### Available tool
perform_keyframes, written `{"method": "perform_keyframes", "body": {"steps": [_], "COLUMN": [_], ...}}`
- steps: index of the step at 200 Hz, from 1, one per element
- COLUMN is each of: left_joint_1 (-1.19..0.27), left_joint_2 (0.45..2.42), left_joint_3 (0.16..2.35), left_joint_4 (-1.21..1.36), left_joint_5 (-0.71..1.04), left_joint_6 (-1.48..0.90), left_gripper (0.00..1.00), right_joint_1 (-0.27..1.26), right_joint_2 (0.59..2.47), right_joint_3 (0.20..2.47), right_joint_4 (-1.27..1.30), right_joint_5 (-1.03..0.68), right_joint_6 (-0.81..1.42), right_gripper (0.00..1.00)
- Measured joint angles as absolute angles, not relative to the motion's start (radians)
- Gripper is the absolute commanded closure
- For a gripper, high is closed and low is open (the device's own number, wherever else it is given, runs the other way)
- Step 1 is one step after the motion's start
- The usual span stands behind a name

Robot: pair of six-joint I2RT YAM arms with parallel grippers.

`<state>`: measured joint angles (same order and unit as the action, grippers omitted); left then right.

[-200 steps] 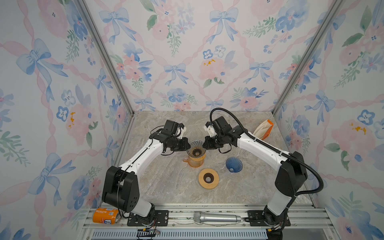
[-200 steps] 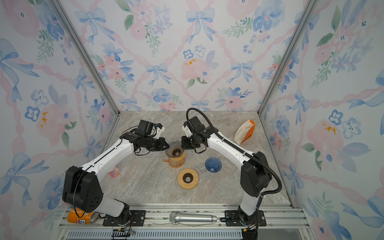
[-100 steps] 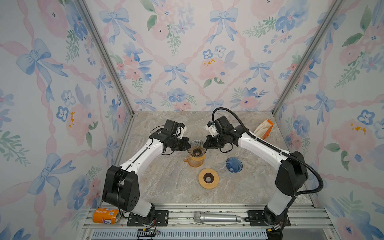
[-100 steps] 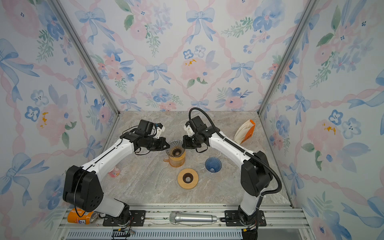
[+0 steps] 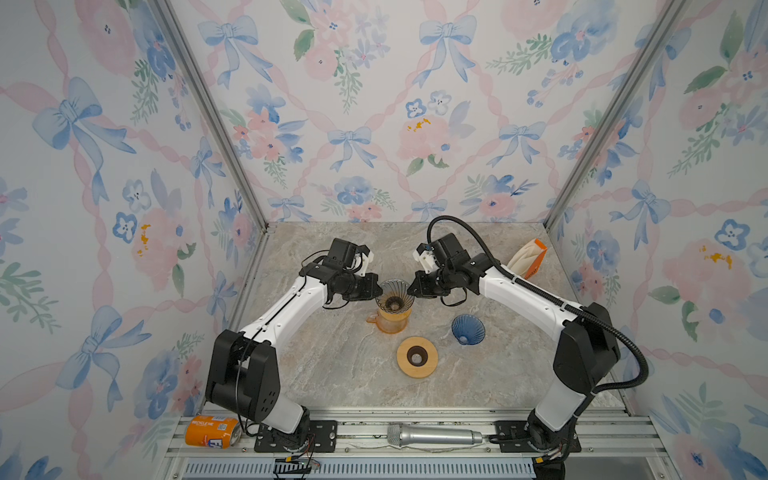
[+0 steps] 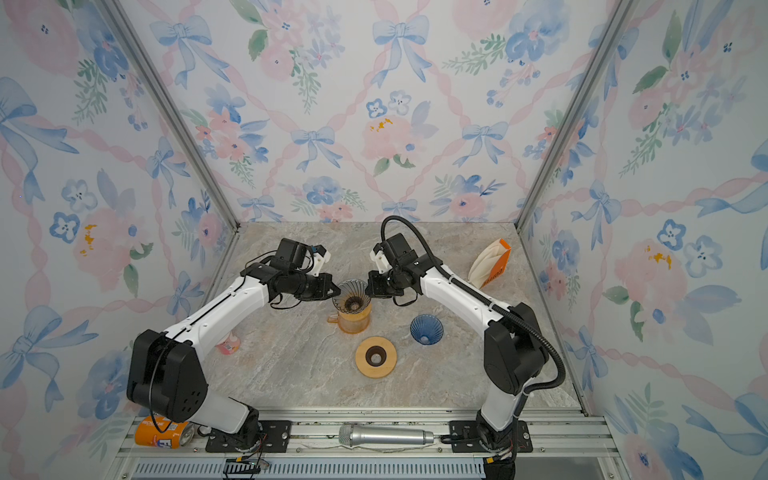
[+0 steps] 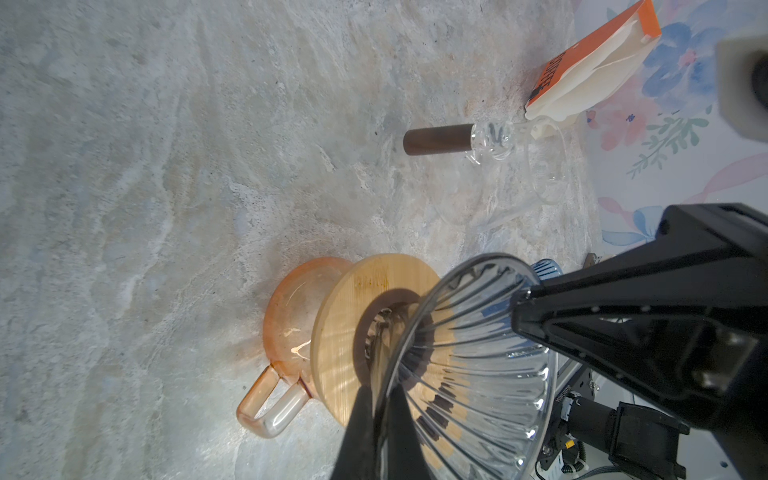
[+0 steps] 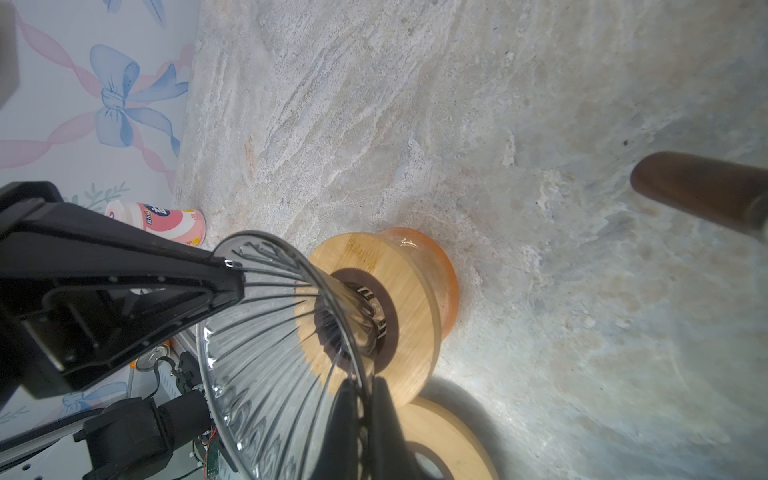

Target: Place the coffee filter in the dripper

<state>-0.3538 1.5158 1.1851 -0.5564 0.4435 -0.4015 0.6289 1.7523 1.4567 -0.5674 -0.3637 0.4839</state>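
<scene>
A clear ribbed glass dripper (image 5: pixel 394 293) (image 6: pixel 352 293) sits in a wooden collar on an orange glass mug (image 5: pixel 390 323) (image 6: pixel 353 323) at mid-table. My left gripper (image 5: pixel 376 289) (image 7: pixel 380 419) is shut on the dripper's (image 7: pixel 478 353) rim from the left. My right gripper (image 5: pixel 411 286) (image 8: pixel 363 415) is shut on the opposite side of the rim (image 8: pixel 270 332). White coffee filters stick out of an orange pack (image 5: pixel 528 259) (image 6: pixel 490 262) (image 7: pixel 582 79) leaning at the back right, away from both grippers.
A blue dripper (image 5: pixel 468 329) and a loose wooden ring (image 5: pixel 417 356) lie just in front of the mug. A glass piece with a brown handle (image 7: pixel 440 139) lies near the filter pack. A pink can (image 6: pixel 228 345) stands by the left wall. A can (image 5: pixel 212 431) and microphone (image 5: pixel 434 434) rest on the front rail.
My left gripper's jaws have closed the last bit onto the dripper's rim. The right gripper has shifted slightly at the rim. The dripper and mug stay in place.
</scene>
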Motion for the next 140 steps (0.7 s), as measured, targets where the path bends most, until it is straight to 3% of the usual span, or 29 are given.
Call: {"method": "perform_keyframes", "body": {"steps": [140], "left_joint_1": [-0.347], "left_joint_2": [1.514], "left_joint_3": [1.137], "left_joint_4": [-0.472], "left_joint_5": [0.447], "left_joint_6": [-0.403], "left_gripper": [1.0], "right_joint_1": [0.632], "right_joint_2": [1.781], "right_joint_3": [1.469], "right_joint_4": [-0.561], "right_joint_5": [-0.355], "right_joint_6": [0.49], "right_gripper": [0.97]}}
